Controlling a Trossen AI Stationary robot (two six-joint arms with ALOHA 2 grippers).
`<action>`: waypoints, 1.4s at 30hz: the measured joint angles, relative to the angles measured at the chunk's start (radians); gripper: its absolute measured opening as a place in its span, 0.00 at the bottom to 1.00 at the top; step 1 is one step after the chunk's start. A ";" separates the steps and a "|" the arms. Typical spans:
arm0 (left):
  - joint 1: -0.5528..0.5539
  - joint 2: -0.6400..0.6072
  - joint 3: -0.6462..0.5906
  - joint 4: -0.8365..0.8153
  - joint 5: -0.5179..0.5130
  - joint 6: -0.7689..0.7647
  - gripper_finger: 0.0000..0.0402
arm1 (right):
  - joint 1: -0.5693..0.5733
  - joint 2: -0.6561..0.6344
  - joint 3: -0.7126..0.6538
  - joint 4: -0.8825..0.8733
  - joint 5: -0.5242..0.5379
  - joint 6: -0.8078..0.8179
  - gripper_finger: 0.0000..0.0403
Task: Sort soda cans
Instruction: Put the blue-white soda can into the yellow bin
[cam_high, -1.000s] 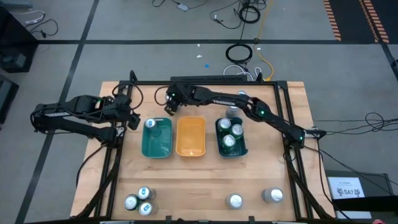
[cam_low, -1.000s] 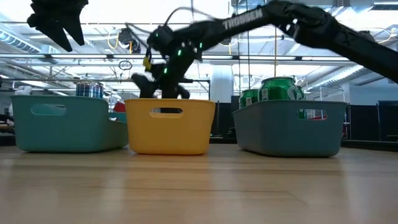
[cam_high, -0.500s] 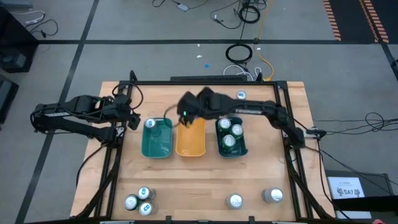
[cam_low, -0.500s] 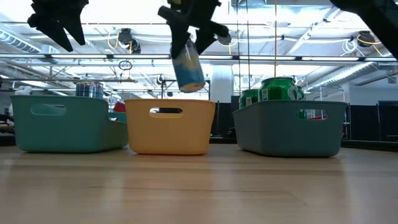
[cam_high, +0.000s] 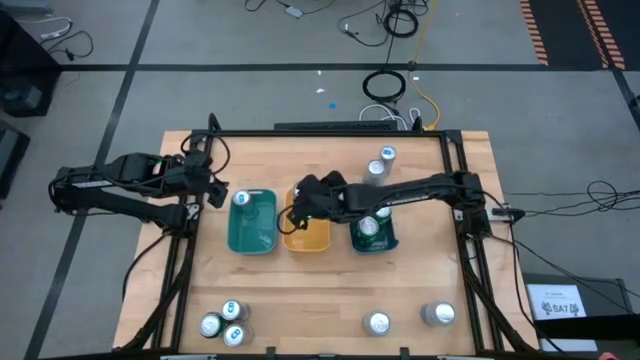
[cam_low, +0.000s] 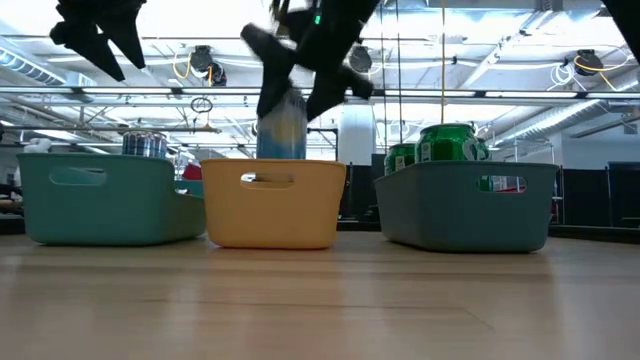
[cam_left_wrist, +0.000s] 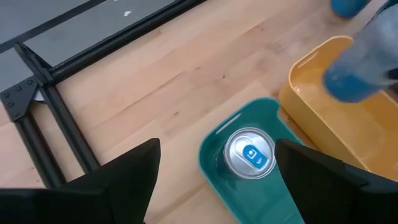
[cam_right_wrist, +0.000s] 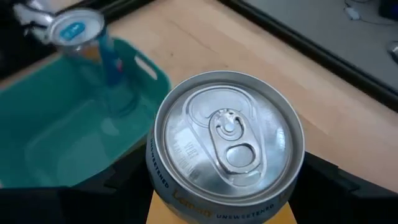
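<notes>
Fingers of the right gripper (cam_low: 300, 85) are clamped on a silver can (cam_right_wrist: 225, 140), holding it upright over the yellow tray (cam_high: 318, 238) with its base at the rim. Beside the yellow tray, the teal tray (cam_high: 262, 235) holds one blue-topped can (cam_left_wrist: 249, 152); on the other side, the dark-green tray (cam_low: 470, 205) holds green cans (cam_low: 445, 142). Beyond the teal tray from the yellow one hangs the left gripper (cam_high: 213, 190), fingers apart, holding nothing. More cans (cam_high: 222, 322) stand well apart from the yellow tray along the surface's (cam_high: 300, 300) near edge.

silver can (cam_right_wrist: 225, 149) — rim text: "UNSWEETENED" | white sign (cam_high: 560, 298) — "SA7"
</notes>
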 joint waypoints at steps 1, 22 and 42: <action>0.000 0.000 0.000 0.002 0.000 0.000 0.81 | -0.001 0.003 -0.024 0.042 -0.001 -0.011 0.68; 0.000 0.008 0.000 0.001 0.057 -0.001 0.81 | -0.003 0.038 -0.190 0.274 -0.014 -0.044 0.79; 0.000 0.009 0.000 0.002 0.060 0.000 0.81 | -0.003 0.009 -0.175 0.267 -0.010 -0.132 0.84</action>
